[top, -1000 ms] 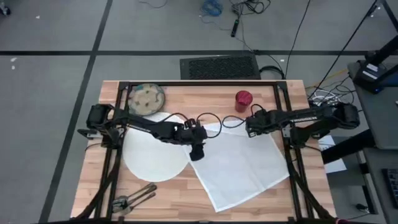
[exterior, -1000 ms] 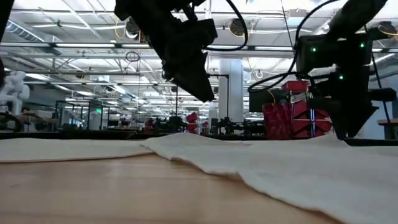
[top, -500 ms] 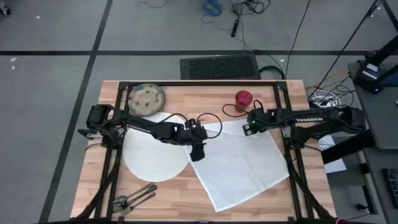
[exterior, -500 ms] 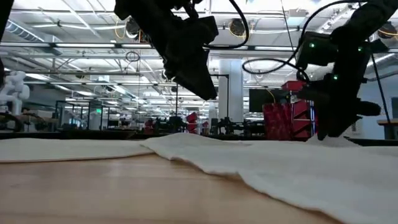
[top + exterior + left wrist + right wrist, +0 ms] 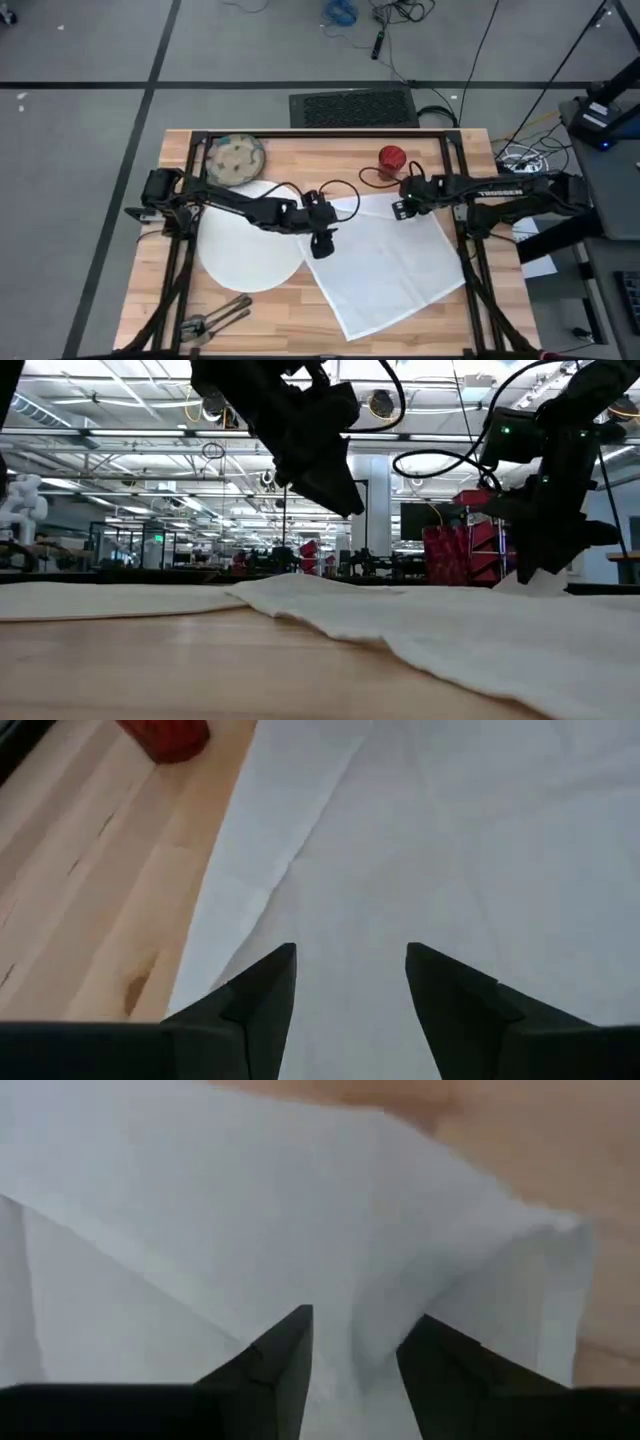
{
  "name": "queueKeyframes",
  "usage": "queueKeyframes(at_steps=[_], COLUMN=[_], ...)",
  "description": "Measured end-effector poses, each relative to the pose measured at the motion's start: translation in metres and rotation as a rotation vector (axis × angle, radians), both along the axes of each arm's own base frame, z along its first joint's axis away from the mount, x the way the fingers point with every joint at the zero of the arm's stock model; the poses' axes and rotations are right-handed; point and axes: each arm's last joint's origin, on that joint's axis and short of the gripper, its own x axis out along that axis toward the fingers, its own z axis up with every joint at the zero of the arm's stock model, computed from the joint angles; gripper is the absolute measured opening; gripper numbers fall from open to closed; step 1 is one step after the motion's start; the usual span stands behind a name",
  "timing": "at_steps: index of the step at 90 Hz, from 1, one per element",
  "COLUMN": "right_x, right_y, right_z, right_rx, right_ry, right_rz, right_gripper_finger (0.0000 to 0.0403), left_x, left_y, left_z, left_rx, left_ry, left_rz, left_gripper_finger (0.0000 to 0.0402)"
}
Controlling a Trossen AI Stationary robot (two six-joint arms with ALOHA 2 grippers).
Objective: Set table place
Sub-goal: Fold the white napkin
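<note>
The thin white cloth napkin (image 5: 385,262) is spread flat on the pale wooden table (image 5: 430,320), its left corner overlapping the large round white plate (image 5: 245,250). The right gripper (image 5: 402,208) is open around the napkin's far corner; the left gripper (image 5: 322,245), fingers spread, is poised above the left edge. The cloth is judged light, limp and prone to creasing; corners or edges should be gripped.

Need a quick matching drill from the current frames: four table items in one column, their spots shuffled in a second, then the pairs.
Items:
1. red cup
2. speckled bowl
3. cutlery
4. napkin

Places:
A. front-left corner of the table
B. spread flat on the right half, one corner lapping the white plate
C. back-left, behind the plate
D. back edge, right of centre

Pairs: 1-D, 2-C, 3-A, 4-B
</note>
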Motion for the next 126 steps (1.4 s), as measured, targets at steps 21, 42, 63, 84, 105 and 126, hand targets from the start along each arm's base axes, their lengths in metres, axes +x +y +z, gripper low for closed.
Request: queueKeyframes(at_steps=[21,42,63,84,105,126], right_x=[0.005,0.017,0.023,0.042,0.050,0.052], right_y=[0.010,0.012,0.011,0.016,0.021,0.019], right_z=[0.001,0.005,0.009,0.024,0.032,0.036], right_rx=[0.039,-0.016,-0.064,-0.136,-0.158,-0.204], right_ry=[-0.037,-0.153,-0.223,-0.450,-0.561,-0.598], right_rz=[0.060,0.119,0.148,0.220,0.250,0.222], right_gripper_finger=[0.0087,0.0006,0.0001,0.0000,0.0000,0.0000], left_x=[0.005,0.016,0.032,0.050,0.056,0.062], left_y=[0.000,-0.004,-0.005,-0.003,0.016,0.019], left_z=[-0.007,-0.010,-0.026,-0.043,-0.050,-0.051], left_rx=[0.010,0.072,0.090,0.078,0.103,0.094], left_ry=[-0.015,-0.093,-0.181,-0.327,-0.381,-0.441], left_rz=[0.012,-0.021,-0.033,-0.011,0.068,0.013], left_gripper_finger=[0.0178,0.0178,0.0178,0.0178,0.0178,0.0178])
